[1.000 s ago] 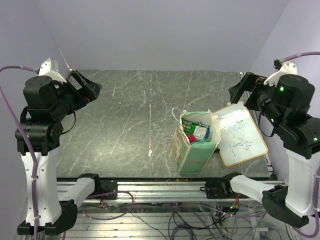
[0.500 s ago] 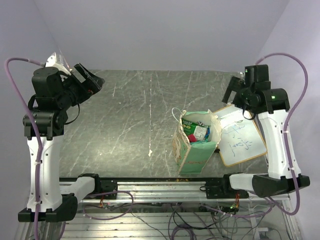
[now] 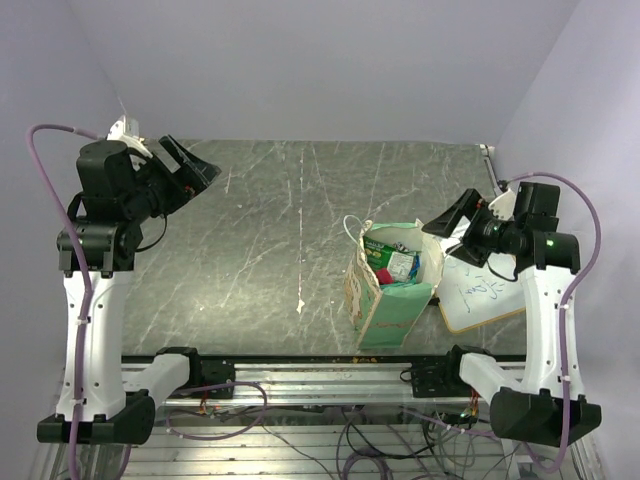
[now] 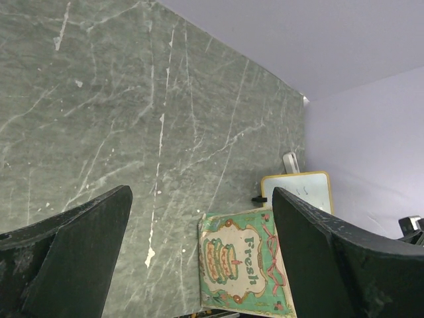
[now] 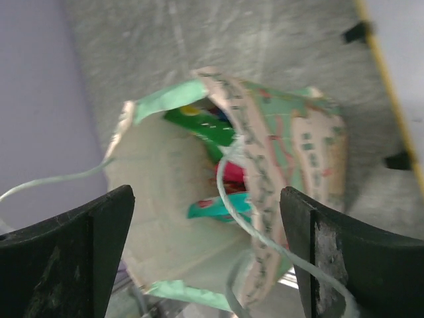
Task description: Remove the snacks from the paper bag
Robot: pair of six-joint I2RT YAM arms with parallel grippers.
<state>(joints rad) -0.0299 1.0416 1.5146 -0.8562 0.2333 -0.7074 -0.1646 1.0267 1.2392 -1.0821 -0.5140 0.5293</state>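
Rightward, paper bag (image 3: 392, 290): stood upright on marble table (image 3: 270, 220), beside whiteboard (image 3: 490, 290).
Snacks (image 3: 395, 265): contained in bag.
Left gripper (image 3: 195, 168): fingers spread, nothing held.
Right gripper (image 3: 452, 216): fingers spread, pointed at bag mouth.

Swung right gripper (image 3: 438, 222) down and inward from table (image 3: 260, 220) right edge to just beside paper bag (image 3: 385, 310) mouth | nudged left gripper (image 3: 200, 168) slightly rightward, farther back; arm straightened more upright

1 paper bag (image 3: 392, 300), 3+ snacks (image 3: 396, 266), 1 whiteboard (image 3: 492, 288), 2 tools: L tool (image 4: 201, 193), R tool (image 5: 207, 193).
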